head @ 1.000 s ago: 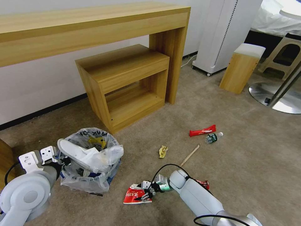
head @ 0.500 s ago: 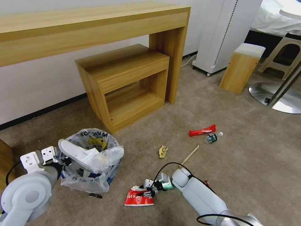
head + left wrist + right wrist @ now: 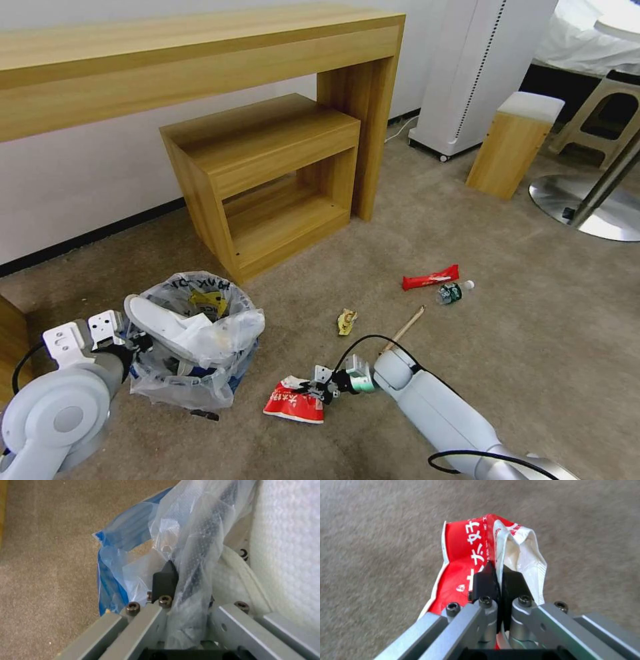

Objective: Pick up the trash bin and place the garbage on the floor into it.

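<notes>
The trash bin (image 3: 193, 347), lined with a crinkly clear bag, stands on the floor (image 3: 507, 333) at the lower left with a white slipper (image 3: 160, 323) inside. My left gripper (image 3: 137, 343) is shut on its rim and bag (image 3: 196, 580). My right gripper (image 3: 320, 390) is shut on a red-white packet (image 3: 293, 405), pinched between the black pads (image 3: 485, 580) just above the carpet. More garbage lies beyond: a yellow wrapper (image 3: 347, 321), a wooden stick (image 3: 404, 328), a red wrapper (image 3: 431, 277) and a small bottle (image 3: 453, 291).
A wooden side table (image 3: 267, 180) stands under a long wooden desk (image 3: 200, 60) behind the bin. A white appliance (image 3: 480, 73), a small wooden stool (image 3: 513, 143) and a metal table base (image 3: 593, 207) stand at the far right.
My right gripper has lifted the red-white packet off the carpet and moved slightly forward with it. The left arm and bin have barely moved.
</notes>
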Controlling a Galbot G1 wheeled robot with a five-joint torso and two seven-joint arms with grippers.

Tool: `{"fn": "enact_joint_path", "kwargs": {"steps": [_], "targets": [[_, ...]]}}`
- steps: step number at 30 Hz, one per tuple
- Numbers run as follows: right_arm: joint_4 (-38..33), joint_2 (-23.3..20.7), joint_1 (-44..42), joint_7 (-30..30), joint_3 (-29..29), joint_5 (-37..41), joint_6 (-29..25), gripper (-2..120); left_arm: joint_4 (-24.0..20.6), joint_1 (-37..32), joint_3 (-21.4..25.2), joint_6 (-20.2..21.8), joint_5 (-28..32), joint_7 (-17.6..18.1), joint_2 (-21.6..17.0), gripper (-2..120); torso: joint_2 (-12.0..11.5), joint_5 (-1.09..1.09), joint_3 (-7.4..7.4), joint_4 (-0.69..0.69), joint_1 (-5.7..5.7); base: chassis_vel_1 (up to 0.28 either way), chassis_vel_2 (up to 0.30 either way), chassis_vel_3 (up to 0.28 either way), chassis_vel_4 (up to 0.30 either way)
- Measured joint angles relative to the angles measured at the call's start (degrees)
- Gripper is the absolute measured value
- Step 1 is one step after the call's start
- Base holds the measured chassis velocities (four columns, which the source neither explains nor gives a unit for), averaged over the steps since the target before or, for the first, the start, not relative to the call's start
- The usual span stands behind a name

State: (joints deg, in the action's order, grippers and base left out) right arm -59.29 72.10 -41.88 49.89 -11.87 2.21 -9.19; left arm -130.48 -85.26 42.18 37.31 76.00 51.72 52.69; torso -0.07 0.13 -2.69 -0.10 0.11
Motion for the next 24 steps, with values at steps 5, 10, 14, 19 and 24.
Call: {"fn": "enact_joint_path", "kwargs": {"steps": [5, 10, 14, 19, 24], "targets": [[-1.77, -1.54, -0.52, -0.63, 0.49, 1.07, -0.16, 0, -0.59, -0.19, -0.10, 0.00, -0.05, 0.15, -0.01, 0, 0.00, 0.00, 0.00, 0.00, 0.00, 0.000, 0.000, 0.000, 0.000], [-8.58, -5.17, -1.51, -2.69, 1.75, 6.34, -0.31, 0, -1.53, -1.14, -0.04, 0.00, -0.10, 0.22, -0.07, 0, 0.00, 0.01, 0.00, 0.00, 0.00, 0.000, 0.000, 0.000, 0.000], [-14.44, -8.55, -1.48, -4.82, 3.50, 11.25, -0.19, 0, -1.89, -1.44, -0.16, 0.02, -0.14, 0.22, -0.15, 0, 0.00, 0.01, 0.01, 0.01, 0.00, 0.000, 0.000, 0.000, 0.000], [-20.31, -13.24, -0.76, -7.21, 5.44, 16.42, -0.16, 0, -2.05, -1.30, -1.11, 0.02, -0.15, 0.13, -0.43, 0, 0.00, 0.00, 0.01, 0.00, 0.00, 0.000, 0.000, 0.000, 0.000], [-25.67, -17.27, 0.39, -9.35, 7.20, 24.27, -0.86, 0, -2.31, -0.50, -2.86, -0.06, 0.81, -1.51, -0.41, 0, 0.00, 0.01, 0.01, 0.00, 0.00, 0.000, 0.000, 0.000, 0.000]]}}
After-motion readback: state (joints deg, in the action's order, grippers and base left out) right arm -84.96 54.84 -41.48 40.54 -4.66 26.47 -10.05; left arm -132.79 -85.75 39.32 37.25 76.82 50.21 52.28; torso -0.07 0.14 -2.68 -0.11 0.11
